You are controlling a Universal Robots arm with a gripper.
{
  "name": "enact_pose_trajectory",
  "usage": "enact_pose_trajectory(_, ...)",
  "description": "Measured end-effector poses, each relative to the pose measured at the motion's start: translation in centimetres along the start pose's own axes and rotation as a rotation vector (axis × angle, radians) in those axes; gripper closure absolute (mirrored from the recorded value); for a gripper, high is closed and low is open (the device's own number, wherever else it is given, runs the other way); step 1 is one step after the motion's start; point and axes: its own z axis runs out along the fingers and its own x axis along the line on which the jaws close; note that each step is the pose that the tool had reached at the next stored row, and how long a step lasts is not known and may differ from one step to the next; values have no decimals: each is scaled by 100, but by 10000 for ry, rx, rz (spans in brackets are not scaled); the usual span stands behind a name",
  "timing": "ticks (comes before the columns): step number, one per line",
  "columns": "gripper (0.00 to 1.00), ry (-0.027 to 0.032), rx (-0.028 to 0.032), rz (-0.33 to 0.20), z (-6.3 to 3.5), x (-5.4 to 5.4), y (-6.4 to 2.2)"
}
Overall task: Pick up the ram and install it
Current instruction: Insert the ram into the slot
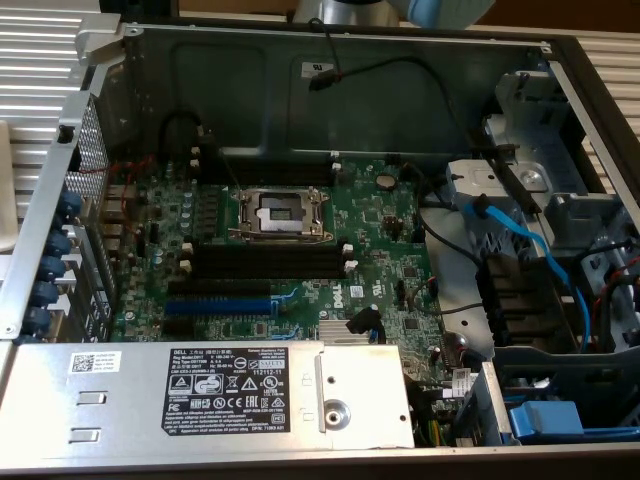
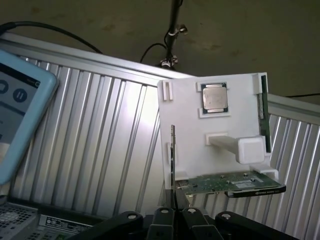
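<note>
well, much is cut off: at the upper edge of the exterior view a grey and pale blue shape (image 1: 440, 8) leaves the frame, and we cannot say what it is. in the wrist view a pale blue screen device (image 2: 22, 115) runs out of the picture. we see the ram (image 2: 173, 152) only edge-on, as a thin line, so its chips and label are hidden.

the open computer case (image 1: 330, 60) holds a green motherboard (image 1: 370, 215) with an uncovered processor socket (image 1: 280, 212) near the frame's middle. long black slots (image 1: 265, 262) lie just below it, a blue slot (image 1: 218, 305) lower left of those, and a grey power supply (image 1: 150, 400) along the lower left.

a white holder (image 2: 240, 105), backed by ribbed metal (image 2: 100, 150), carries a processor chip (image 2: 215, 97). a second green stick (image 2: 263, 120) sits along the edge farthest from the ram, and a graphics card (image 2: 225, 184) lies at its foot.

the pincer (image 2: 176, 210) has its fingers drawn close together. the ram rises straight out from between them, in front of the holder, so we read it as clamped on the ram.
</note>
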Motion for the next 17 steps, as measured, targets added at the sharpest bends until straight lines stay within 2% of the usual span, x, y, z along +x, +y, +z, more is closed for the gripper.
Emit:
enact_pose_trajectory(3,88,3,1,22,-3,3,-44)
enact_pose_trajectory(6,88,12,47,21,-17,23,-143)
enact_pose_trajectory(9,88,15,60,21,-40,46,-253)
enact_pose_trajectory(17,88,23,96,21,-185,95,-494)
